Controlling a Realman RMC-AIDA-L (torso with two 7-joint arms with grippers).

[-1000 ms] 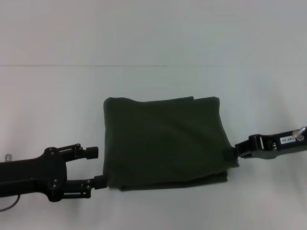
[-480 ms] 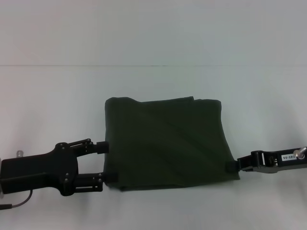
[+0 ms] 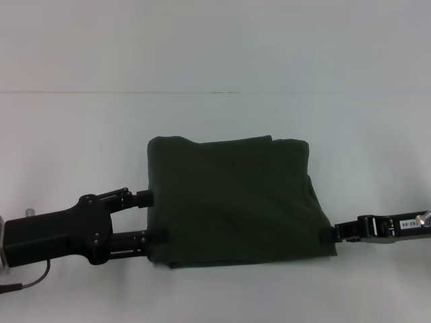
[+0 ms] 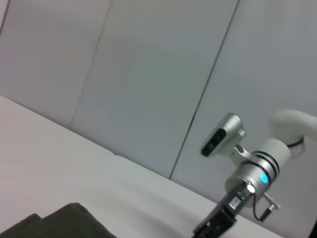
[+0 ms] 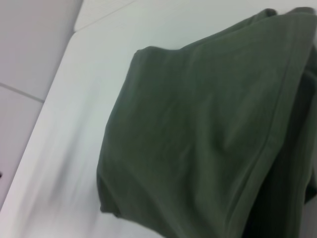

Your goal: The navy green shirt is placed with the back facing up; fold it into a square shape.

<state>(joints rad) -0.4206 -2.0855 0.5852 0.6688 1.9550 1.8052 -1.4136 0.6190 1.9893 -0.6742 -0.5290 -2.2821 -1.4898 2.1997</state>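
Note:
The navy green shirt [image 3: 236,202] lies folded into a rough square on the white table [image 3: 81,134], plain side up. Its folded edges fill the right wrist view [image 5: 198,134], and one corner shows in the left wrist view [image 4: 59,223]. My left gripper [image 3: 149,217] is open at the shirt's left edge, one fingertip [image 3: 144,198] at the edge and the other at the near left corner. My right gripper [image 3: 329,233] is low at the shirt's near right corner and touches the cloth. The right arm's wrist [image 4: 247,181] shows in the left wrist view.
The white table stretches to a pale panelled wall [image 3: 215,40] behind. A cable [image 3: 27,282] hangs by the left arm near the table's front edge.
My left gripper has moved right, up to the shirt's left edge. My right gripper has dropped toward the front edge, and the shirt's right corner has settled lower.

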